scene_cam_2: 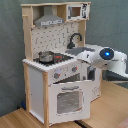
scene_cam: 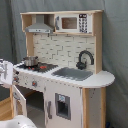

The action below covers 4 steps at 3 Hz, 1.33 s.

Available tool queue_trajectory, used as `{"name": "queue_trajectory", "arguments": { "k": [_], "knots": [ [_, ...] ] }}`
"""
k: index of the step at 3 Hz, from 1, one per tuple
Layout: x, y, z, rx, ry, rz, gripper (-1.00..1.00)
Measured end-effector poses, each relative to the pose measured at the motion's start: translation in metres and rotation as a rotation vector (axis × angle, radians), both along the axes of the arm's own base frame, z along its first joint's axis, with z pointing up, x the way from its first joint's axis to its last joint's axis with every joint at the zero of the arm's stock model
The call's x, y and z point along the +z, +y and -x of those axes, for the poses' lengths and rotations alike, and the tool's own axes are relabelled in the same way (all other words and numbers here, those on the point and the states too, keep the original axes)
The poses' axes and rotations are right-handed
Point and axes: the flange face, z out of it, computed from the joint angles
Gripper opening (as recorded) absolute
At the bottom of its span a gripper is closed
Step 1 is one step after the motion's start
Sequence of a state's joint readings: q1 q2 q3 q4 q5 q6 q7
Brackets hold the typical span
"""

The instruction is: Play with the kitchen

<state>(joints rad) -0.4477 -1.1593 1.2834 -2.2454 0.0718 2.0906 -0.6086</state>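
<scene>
The kitchen (scene_cam: 65,75) (scene_cam_2: 55,65) stands on a wood floor (scene_cam_2: 20,120) before a grey curtain (scene_cam: 115,45), and it fills the middle of both exterior views. In the second exterior view the arm (scene_cam_2: 107,59) reaches in from the second exterior view's right, level with the kitchen's counter, its white body crossing in front of the sink side. Whether its gripper is open or shut cannot be told, nor whether it holds anything.

At the top of the kitchen sit the hood (scene_cam: 39,26) (scene_cam_2: 49,19) and, beside it, the microwave (scene_cam: 72,22) (scene_cam_2: 76,11). Low in the kitchen's front, the oven door (scene_cam_2: 70,100) (scene_cam: 19,100) hangs ajar. The sink (scene_cam: 72,73) lies in the counter, with the faucet (scene_cam: 85,59) (scene_cam_2: 75,39) behind it. The pot (scene_cam: 30,61) (scene_cam_2: 46,56) rests on the kitchen's stove. Knobs (scene_cam_2: 57,76) line the front panel below the stove.
</scene>
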Motion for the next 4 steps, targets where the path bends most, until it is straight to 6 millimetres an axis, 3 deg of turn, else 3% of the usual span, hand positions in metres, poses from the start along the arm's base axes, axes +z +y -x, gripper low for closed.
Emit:
{"name": "queue_trajectory", "arguments": {
  "k": [4],
  "knots": [
    [-0.045,0.004,-0.038,0.203,0.364,0.001,1.00]
  ]
}}
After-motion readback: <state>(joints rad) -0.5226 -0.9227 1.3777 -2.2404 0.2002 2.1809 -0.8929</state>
